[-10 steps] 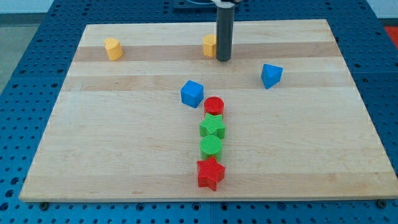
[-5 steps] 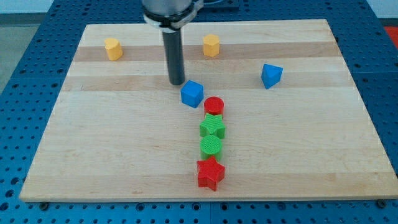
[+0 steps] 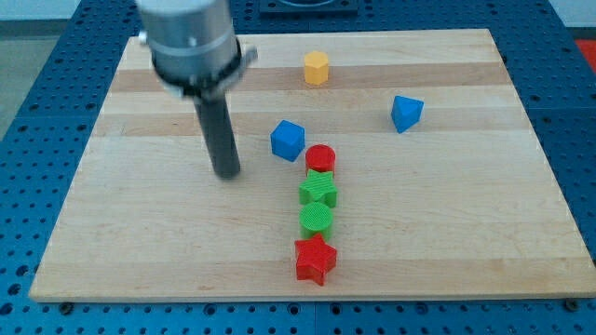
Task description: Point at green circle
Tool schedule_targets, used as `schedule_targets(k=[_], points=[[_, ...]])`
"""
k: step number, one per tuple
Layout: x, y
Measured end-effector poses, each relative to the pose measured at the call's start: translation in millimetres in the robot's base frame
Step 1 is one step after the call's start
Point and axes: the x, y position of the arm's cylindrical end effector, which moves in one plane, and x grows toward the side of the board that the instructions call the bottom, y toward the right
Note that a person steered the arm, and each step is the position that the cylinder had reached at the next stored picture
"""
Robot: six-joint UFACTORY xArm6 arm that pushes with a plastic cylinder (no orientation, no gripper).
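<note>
The green circle (image 3: 316, 219) lies in a column of blocks low in the middle of the wooden board (image 3: 447, 223). Above it sits a green star (image 3: 318, 191), then a red circle (image 3: 320, 159). Below it sits a red star (image 3: 315, 260). My tip (image 3: 226, 173) rests on the board to the left of the column, about level with the red circle and up and left of the green circle, touching no block.
A blue cube (image 3: 288, 140) lies just right of my rod. A blue wedge-like block (image 3: 406, 113) sits at the right. A yellow hexagon (image 3: 317, 68) sits near the top. The arm's body hides the top left of the board.
My tip has moved down and to the left, from beside the top yellow hexagon, past the blue cube. The arm now covers the left yellow block. No block has moved.
</note>
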Motion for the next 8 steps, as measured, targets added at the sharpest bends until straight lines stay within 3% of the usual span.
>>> schedule_targets(k=[1,2,3,8], points=[[41.5,6.5],[41.5,6.5],[74.5,23.6],[52.3,47.5]])
